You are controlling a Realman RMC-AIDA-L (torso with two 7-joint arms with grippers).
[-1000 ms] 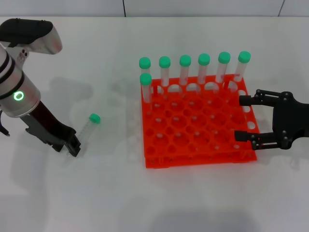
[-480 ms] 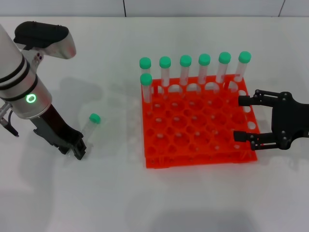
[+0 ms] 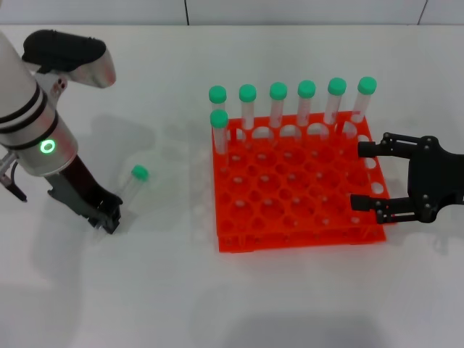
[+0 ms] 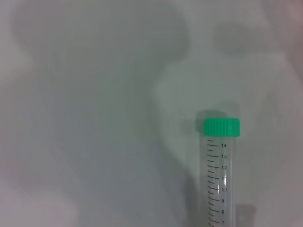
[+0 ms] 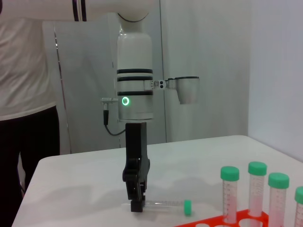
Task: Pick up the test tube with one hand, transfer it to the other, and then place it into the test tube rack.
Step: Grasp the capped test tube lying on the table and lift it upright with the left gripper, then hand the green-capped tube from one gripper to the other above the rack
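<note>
White tabletop (image 3: 167,290), pale wall behind; someone in a white top stood at the edge of the right wrist view (image 5: 23,71). Test tube (image 3: 128,190) lay flat on the table, green cap pointing away from the robot, well left of the test tube rack (image 3: 297,196). Left gripper (image 3: 107,222) was down at the tube's bottom end, fingertips on either side of it in the right wrist view (image 5: 136,204); couldn't tell if they were actually clamped on it. Left wrist view showed the tube (image 4: 221,175) with graduation marks, resting on the table. Rack was orange, with seven green-capped tubes (image 3: 306,101) upright along its far edge. Right gripper (image 3: 366,176) hovered at the rack's right edge, fingers spread wide, holding nothing.
</note>
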